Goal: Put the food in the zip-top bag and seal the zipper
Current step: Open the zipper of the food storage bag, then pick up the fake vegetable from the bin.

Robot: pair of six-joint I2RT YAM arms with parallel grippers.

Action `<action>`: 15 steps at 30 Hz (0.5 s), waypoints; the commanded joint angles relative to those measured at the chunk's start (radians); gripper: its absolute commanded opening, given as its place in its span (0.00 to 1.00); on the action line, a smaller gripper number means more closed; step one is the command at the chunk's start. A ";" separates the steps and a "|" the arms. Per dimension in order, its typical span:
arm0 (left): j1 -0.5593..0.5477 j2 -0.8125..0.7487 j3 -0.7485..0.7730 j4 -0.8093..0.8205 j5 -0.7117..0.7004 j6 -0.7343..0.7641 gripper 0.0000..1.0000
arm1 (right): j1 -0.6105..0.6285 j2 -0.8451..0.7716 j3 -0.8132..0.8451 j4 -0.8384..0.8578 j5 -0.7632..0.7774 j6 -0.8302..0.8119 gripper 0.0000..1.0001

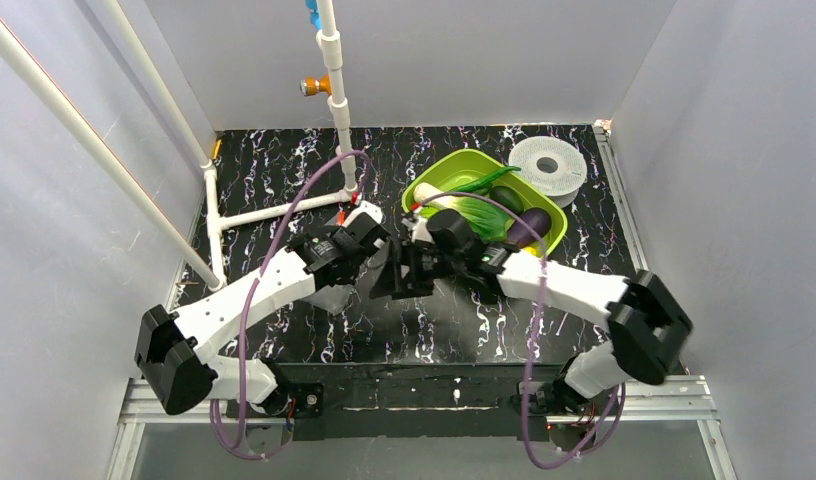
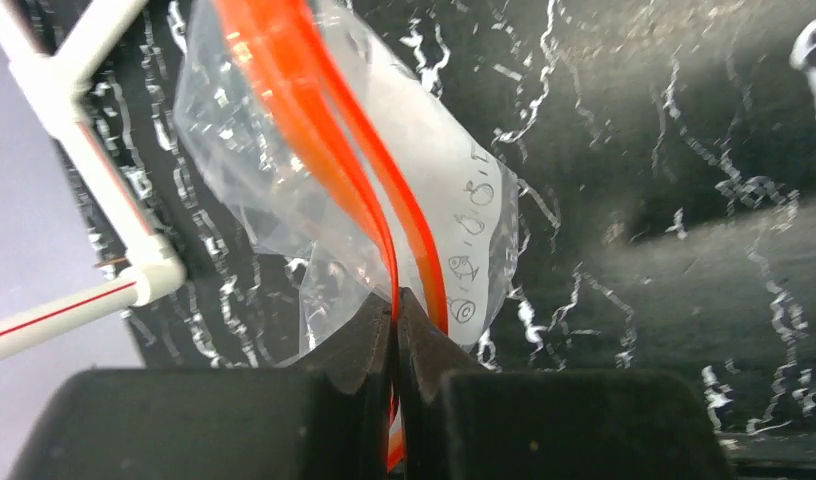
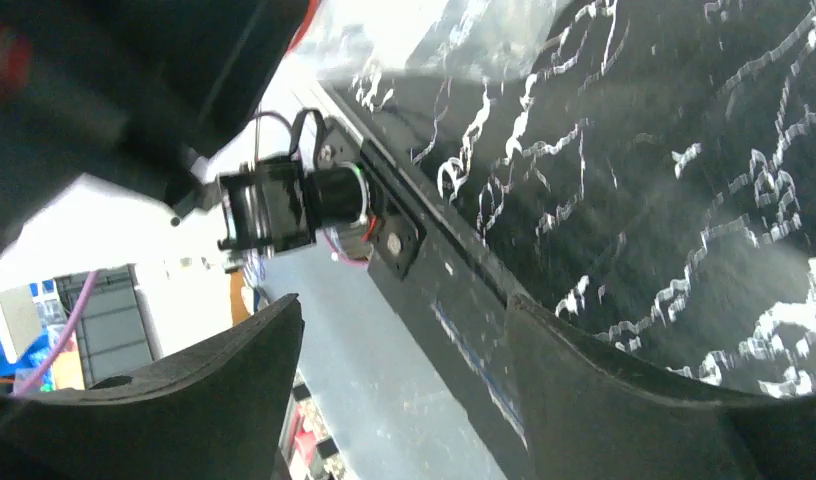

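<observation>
We see the left gripper [image 2: 394, 315] pinched tight on the zipper [image 2: 304, 120] of the bag [image 2: 234, 170] — the right gripper [image 3: 402, 315] gapes wide, holding nothing.

You have bare surface [image 1: 454, 330] at lower centre of the top view, between the arm bases, and a strip at far right. The left arm [image 1: 254, 290] and right arm [image 1: 574, 285] meet mid-frame, with the zip-top bag [image 2: 264, 190] stretched there too. The white pipe frame [image 1: 274, 210] fences the left (its upright stands at upper centre). The lime-green tray [image 1: 434, 170] and white disc [image 1: 547, 165] fill the upper right.
</observation>
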 commanded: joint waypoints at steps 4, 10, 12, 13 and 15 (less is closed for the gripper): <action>0.129 -0.081 0.022 0.158 0.352 0.055 0.00 | -0.131 -0.324 -0.142 -0.190 0.152 -0.116 0.82; 0.131 -0.155 0.099 0.039 0.140 0.154 0.00 | -0.290 -0.397 -0.041 -0.460 0.460 -0.291 0.83; 0.132 -0.201 0.113 0.014 0.040 0.189 0.00 | -0.311 -0.363 0.012 -0.516 0.569 -0.353 0.87; 0.131 -0.219 0.125 -0.002 -0.002 0.198 0.00 | -0.325 -0.340 0.041 -0.553 0.625 -0.366 0.87; 0.131 -0.245 0.159 -0.033 -0.071 0.212 0.00 | -0.359 -0.292 0.109 -0.635 0.736 -0.365 0.88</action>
